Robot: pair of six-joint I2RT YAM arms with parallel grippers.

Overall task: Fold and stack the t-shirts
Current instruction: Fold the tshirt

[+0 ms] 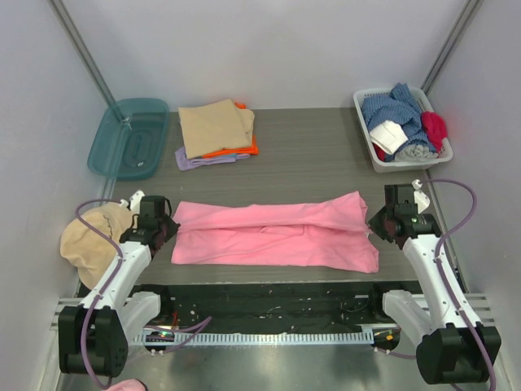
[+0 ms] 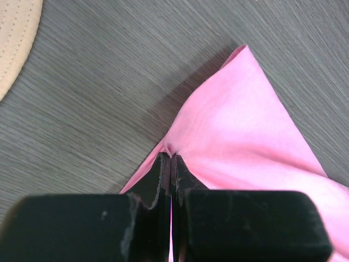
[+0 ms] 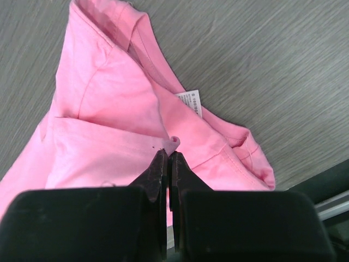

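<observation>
Four t-shirts in total. One pink t-shirt lies at front-centre of the bench, folded lengthwise into a long band running left to right, with a few creases. It spans the gap between the two arms.

The other three sit in one stack at back-left: tan t-shirt on top, orange t-shirt under it showing at the right edge, lilac t-shirt at the bottom showing at the front-left. The stack is well apart from the pink one.

The left fingers are together, pinching a small fold of cloth at the left end of the pink t-shirt, low to the bench. The right fingers are also together, pinching a tuck of pink cloth at the right end near the collar. One white label shows just beyond the tips there.

Around it:
- One teal bin is at back-left, just beside the stack.
- One white basket is at back-right, holding loose cloths in blue, white, grey and red.
- One tan cap is at the left edge, next to the left arm and apart from the pink t-shirt.
</observation>
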